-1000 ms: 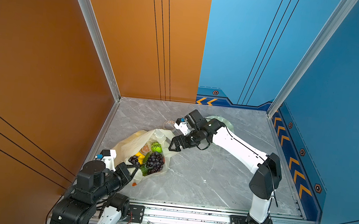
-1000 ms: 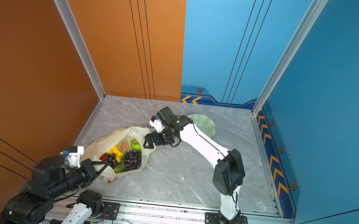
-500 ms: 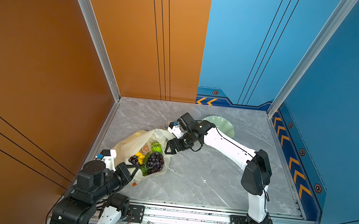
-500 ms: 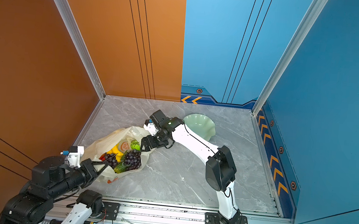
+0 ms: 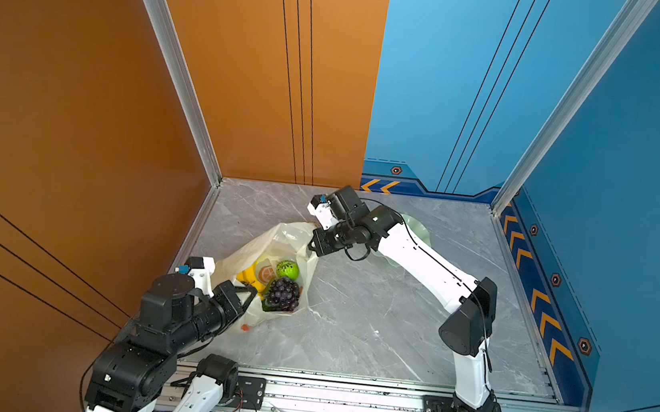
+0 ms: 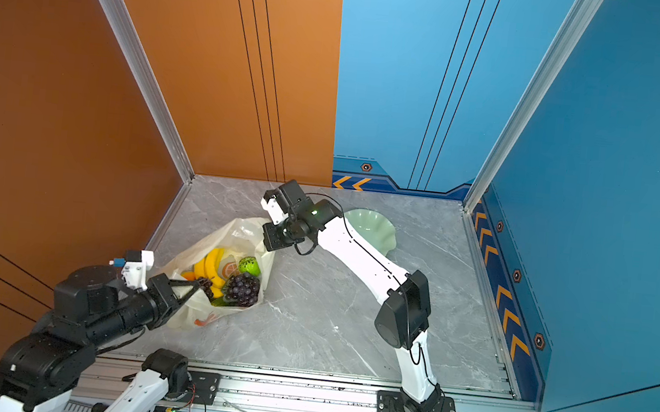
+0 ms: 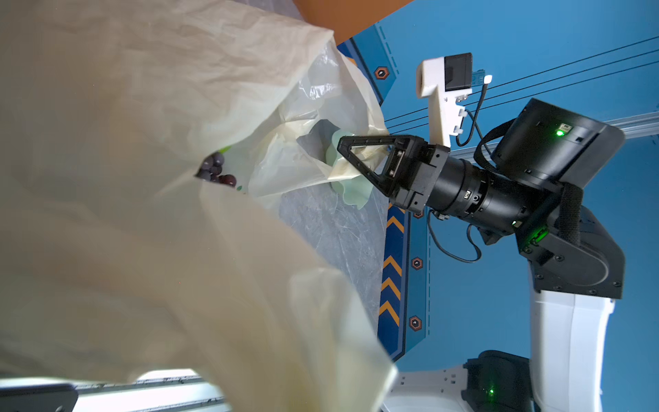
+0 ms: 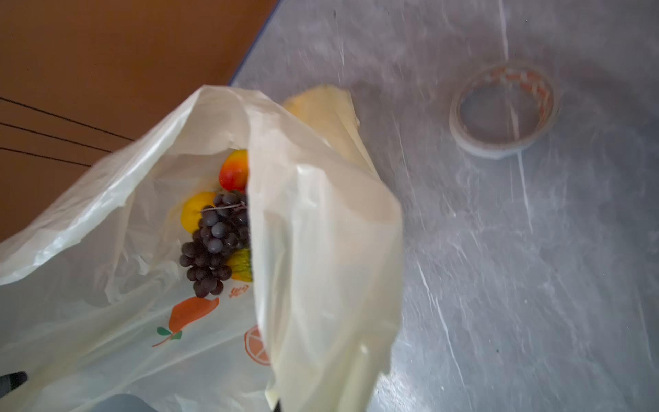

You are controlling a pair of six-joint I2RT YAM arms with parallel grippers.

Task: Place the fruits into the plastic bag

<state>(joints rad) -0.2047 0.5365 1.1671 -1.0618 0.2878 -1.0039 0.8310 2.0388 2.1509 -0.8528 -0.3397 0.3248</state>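
While the plastic bag point(image 5: 287, 236) is held at opposite rims by the left gripper point(image 6: 195, 283) and right gripper point(image 7: 345, 147), both clamped shut, grapes point(image 5: 283, 294) are seen inside.

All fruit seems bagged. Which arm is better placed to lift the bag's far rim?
Right, probably: the right gripper is shut on the far rim of the bag, by the dish. The left gripper is shut on the near rim.
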